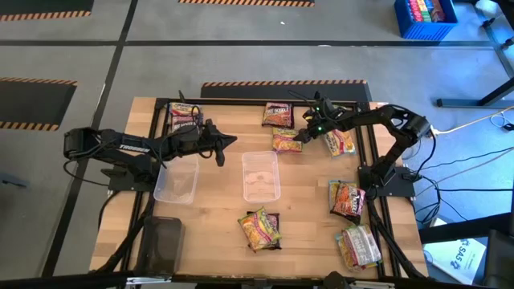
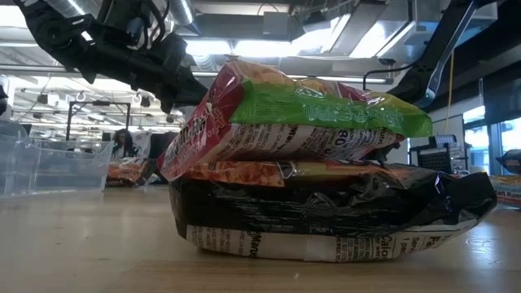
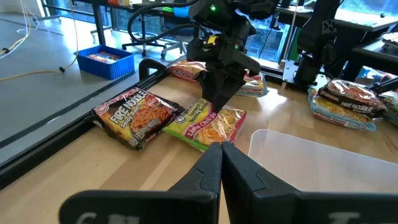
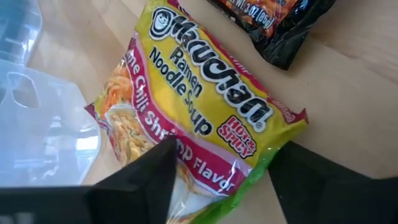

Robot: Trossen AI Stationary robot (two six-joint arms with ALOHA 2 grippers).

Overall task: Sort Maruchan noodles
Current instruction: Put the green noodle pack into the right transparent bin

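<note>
I've got the right pincer (image 1: 300, 136) straddling the yellow packet (image 1: 286, 141) beside the clear tray (image 1: 261, 175), unclenched; next: clench, lift.

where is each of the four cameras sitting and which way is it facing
High view: overhead, straight down on the table; both arms show.
Low view: at tabletop height, level across; stacked packets fill it, arm parts above.
Left wrist view: on the left arm, past its shut left gripper toward the right gripper.
Right wrist view: on the right arm, down on the yellow Maruchan packet, straddled by its own fingers.
Shared: both wrist views and the high view show that yellow packet.
</note>
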